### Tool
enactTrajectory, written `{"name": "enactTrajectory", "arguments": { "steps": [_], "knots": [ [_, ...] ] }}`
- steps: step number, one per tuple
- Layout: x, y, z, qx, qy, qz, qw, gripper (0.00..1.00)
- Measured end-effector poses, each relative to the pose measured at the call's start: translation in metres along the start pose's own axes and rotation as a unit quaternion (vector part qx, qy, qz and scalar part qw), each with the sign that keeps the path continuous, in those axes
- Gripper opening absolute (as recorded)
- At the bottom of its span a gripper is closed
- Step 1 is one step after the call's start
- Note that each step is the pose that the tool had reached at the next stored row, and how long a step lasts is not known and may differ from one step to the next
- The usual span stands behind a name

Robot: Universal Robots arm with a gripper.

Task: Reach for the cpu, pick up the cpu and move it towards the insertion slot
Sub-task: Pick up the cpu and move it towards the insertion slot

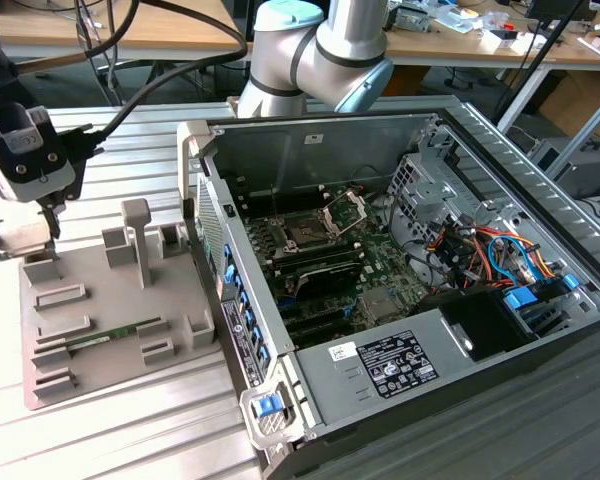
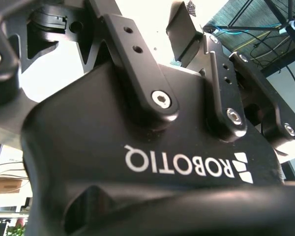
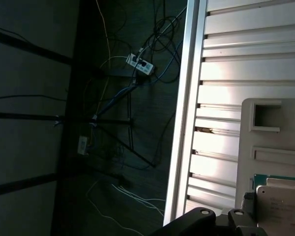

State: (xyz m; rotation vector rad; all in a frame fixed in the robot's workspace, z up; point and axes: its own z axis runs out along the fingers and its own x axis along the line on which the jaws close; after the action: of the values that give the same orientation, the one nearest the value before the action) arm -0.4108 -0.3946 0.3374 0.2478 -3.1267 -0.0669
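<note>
Jaws held the small silvery-white square cpu (image 3: 284, 210) above its grey plastic tray (image 1: 105, 300); they were part open. The dark, silver-framed insertion slot (image 1: 305, 233) lay well apart from them, inside the open case.

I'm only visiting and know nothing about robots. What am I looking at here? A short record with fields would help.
machine: robot arm, its end effector over the grey parts tray at the exterior view's left
chip: the cpu is held between the gripper's fingers, above the tray
target: the insertion slot, frame open, inside the open computer case
on tray: green memory stick
progress: cpu not yet at slot
</note>
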Motion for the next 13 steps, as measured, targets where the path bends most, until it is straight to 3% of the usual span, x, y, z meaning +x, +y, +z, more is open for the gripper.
{"name": "enactTrajectory", "arguments": {
  "steps": [13],
  "knots": [
    [0.0,0.0002,-0.0049,0.0,0.0,0.0,1.0,0.55]
  ]
}}
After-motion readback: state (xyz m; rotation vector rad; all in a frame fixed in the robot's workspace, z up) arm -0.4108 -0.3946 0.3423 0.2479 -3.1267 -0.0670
